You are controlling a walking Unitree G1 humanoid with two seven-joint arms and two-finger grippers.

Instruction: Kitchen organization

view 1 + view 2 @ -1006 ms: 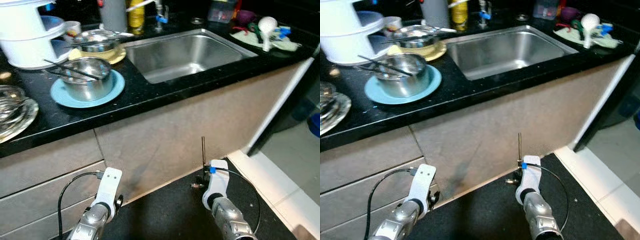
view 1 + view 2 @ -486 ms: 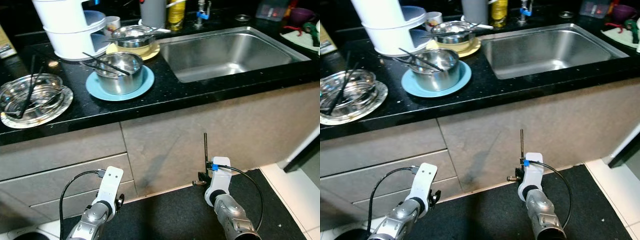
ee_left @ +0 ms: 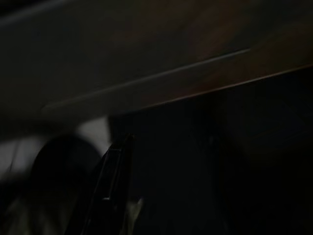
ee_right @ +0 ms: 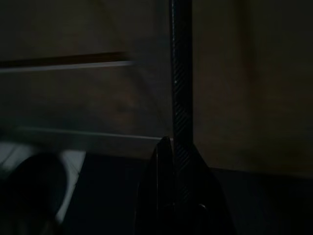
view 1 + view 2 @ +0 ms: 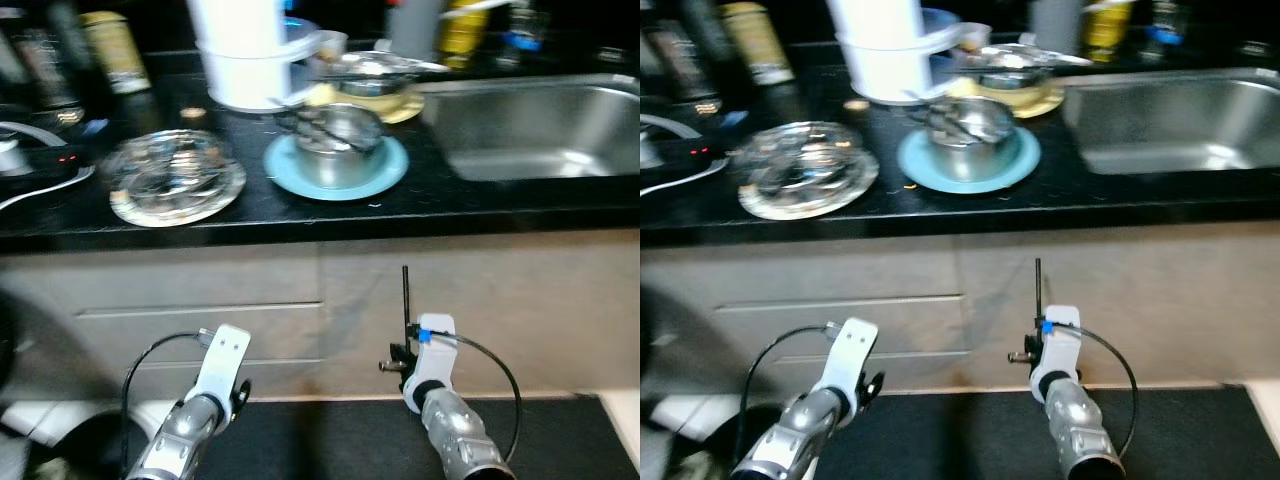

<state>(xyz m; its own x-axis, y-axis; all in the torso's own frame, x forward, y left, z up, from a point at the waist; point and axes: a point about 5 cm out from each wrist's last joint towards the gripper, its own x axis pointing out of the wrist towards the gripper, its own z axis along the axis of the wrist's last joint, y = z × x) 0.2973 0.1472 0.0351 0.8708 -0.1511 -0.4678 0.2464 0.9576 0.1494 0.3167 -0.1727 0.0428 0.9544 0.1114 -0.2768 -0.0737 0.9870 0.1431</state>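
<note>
We see both arms hanging low in front of the cabinet, above a dark floor mat (image 5: 330, 440). Right gripper (image 5: 405, 300): a thin black stick stands straight up, and in the wrist view the fingers look closed on it, so holding it. Left gripper (image 3: 115, 186): wrist view too dark, can't tell open or closed.

Up and ahead of the grippers runs a black speckled countertop (image 5: 250, 215). Above the right gripper sits a shiny steel bowl (image 5: 335, 130) w/ utensils in it, on a round light-blue plate (image 5: 385, 175). Above the left gripper, a shiny steel bowl (image 5: 165, 165) on a white plate. Behind them: white stacked container (image 5: 245, 60), another steel bowl (image 5: 365, 70) on a yellow plate. Stainless sink (image 5: 540, 135) lies up and to the right gripper's right. Bottles at the back are blurred; no labels legible. Cabinet fronts (image 5: 200, 300) are matte grey-beige w/ drawer seams.
</note>
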